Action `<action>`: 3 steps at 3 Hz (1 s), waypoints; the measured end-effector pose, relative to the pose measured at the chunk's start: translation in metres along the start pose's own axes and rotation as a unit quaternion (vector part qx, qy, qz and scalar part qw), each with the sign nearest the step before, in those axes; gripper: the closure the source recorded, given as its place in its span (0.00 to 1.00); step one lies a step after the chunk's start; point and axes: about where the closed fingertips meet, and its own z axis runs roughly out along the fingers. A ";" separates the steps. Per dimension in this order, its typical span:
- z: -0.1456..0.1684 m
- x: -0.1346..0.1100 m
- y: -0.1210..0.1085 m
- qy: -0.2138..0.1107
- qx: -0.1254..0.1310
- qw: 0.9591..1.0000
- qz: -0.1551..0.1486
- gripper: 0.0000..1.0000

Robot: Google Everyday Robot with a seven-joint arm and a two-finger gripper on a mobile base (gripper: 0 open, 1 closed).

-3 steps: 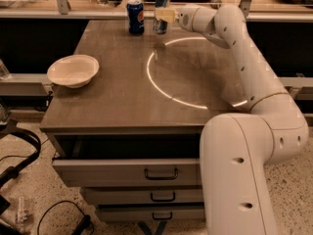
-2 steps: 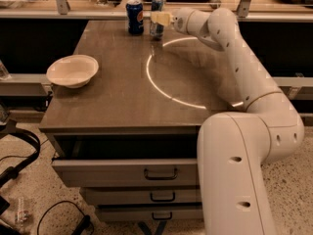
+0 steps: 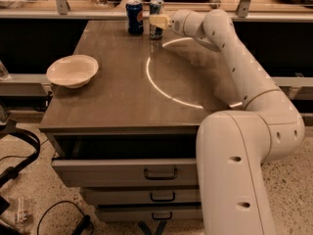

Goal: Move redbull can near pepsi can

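Altogether two cans stand at the far edge of the table (image 3: 122, 102): one pepsi can (image 3: 134, 17) and one redbull can (image 3: 156, 7) just to its right, close beside it. One gripper (image 3: 157, 21) reaches in from the right and is opening around the redbull can's middle, hiding that band of it. One white bowl (image 3: 72, 70) sits well apart, near the table's left edge. Three drawers (image 3: 146, 173) stack below. The redbull can is upright, long axis vertical, silver top up.
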 end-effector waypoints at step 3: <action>0.008 0.004 0.007 0.002 -0.006 1.000 0.002 0.00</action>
